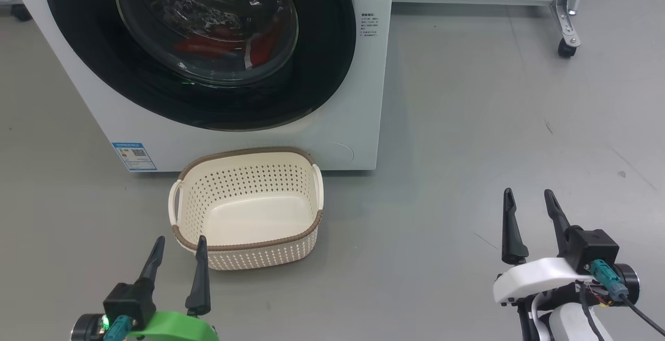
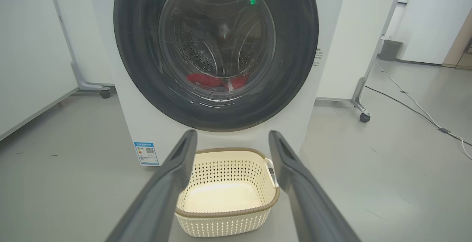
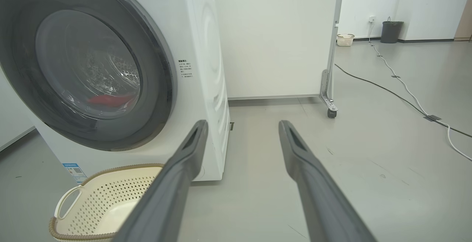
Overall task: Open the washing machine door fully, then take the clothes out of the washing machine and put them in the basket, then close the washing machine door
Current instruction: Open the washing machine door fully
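Head view, entries by size.

We log the white front-loading washing machine [image 1: 358, 96] at 10 to 12 o'clock, standing on the grey floor [image 1: 467, 148]. The round washing machine door [image 1: 322, 70] is shut, with its black rim flat against the front.

The cream basket [image 1: 249, 152] sits on the floor at 6 o'clock of the door, just beside the machine's base. We see the red clothes [image 1: 208, 46] through the door, lying low in the steel drum [image 2: 199, 55].

The left gripper [image 1: 181, 239] is at 7 o'clock with its fingers spread, gripping nothing, tips near the basket's near wall. The right gripper [image 1: 528, 192] is at 4 o'clock with its fingers likewise apart, gripping nothing, well apart from the basket.
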You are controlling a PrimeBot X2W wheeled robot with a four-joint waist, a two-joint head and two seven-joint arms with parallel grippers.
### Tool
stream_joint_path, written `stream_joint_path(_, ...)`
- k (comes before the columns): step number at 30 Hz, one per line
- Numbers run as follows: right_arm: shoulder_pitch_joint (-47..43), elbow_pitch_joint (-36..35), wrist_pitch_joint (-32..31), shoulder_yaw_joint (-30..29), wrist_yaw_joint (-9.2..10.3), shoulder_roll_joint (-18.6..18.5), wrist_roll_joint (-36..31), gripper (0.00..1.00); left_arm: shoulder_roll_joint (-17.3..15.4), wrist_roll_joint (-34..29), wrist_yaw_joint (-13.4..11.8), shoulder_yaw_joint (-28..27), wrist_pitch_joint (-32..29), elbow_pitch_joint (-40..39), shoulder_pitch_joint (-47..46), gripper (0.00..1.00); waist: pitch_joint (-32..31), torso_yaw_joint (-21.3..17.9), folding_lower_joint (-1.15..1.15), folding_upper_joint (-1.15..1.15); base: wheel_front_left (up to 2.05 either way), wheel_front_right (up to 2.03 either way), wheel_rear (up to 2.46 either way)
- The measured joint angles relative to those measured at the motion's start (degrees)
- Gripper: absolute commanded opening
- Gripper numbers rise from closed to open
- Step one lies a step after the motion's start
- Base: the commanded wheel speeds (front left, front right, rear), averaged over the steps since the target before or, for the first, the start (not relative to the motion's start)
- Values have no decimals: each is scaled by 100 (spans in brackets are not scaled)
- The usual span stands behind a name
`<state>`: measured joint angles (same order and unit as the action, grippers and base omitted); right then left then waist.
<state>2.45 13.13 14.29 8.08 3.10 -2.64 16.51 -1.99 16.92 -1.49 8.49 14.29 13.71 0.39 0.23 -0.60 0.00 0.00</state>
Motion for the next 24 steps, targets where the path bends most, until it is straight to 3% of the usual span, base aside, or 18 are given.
stream_joint_path(3,21,-53,0,16,-32,0,-22,100,0,15,0,44,0,-21,-3,100,48,38,0,0,0,0,0)
stream_joint_path(4,47,-49,0,41,-89,0,-19,95,-1,15,-1,43,0,-44,-6,100,70,51,0,0,0,0,0)
stream_joint_path(5,66,-53,0,60,-124,1,-19,16,-1,16,-1,46,0,-73,-12,100,95,65,0,0,0,0,0)
stream_joint_path(6,79,-89,0,62,-148,3,-19,0,-1,16,-1,52,0,-102,-18,100,124,79,0,0,0,0,0)
stream_joint_path(11,225,-212,9,33,-205,-4,8,0,-1,32,-5,94,0,-162,-98,100,269,146,0,0,0,0,0)
stream_joint_path(17,673,-363,10,-98,-436,-62,289,0,-4,76,-7,242,16,-335,-311,100,649,290,0,0,0,0,0)
stream_joint_path(24,1540,-566,-449,-359,-591,-69,901,0,-5,172,-5,437,16,-458,-644,100,1120,497,0,0,0,0,0)
